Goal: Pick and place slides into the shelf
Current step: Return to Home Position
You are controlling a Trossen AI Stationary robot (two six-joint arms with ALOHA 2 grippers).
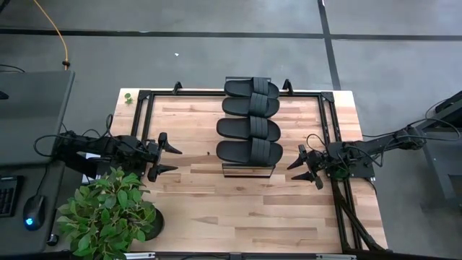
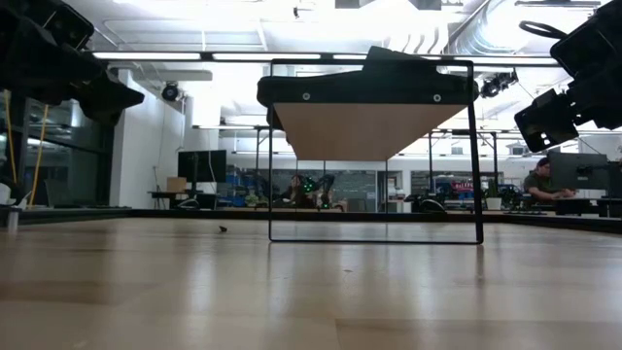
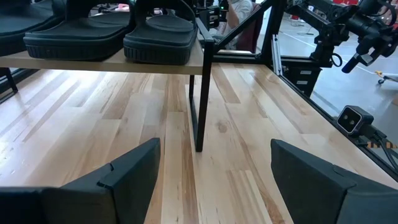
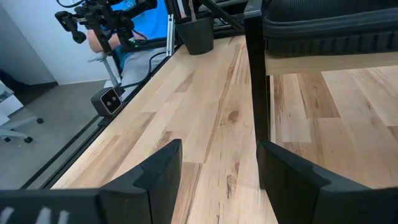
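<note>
Several black slides (image 1: 250, 119) lie side by side, soles down, on the narrow wooden shelf (image 1: 249, 171) at the table's middle; its plank (image 2: 364, 129) stands on a thin dark frame. The left wrist view shows three slides (image 3: 158, 38) on the plank from the left; the right wrist view shows one slide (image 4: 329, 25). My left gripper (image 1: 171, 159) is open above the table, left of the shelf and apart from it. My right gripper (image 1: 304, 166) is open, right of the shelf, also holding nothing.
A potted plant (image 1: 108, 213) stands at the table's near left corner, close to my left arm. Dark metal rails (image 1: 333, 115) run along the table's left, far and right edges. Bare tabletop (image 1: 245, 209) lies nearer than the shelf. People sit in the room beyond the table.
</note>
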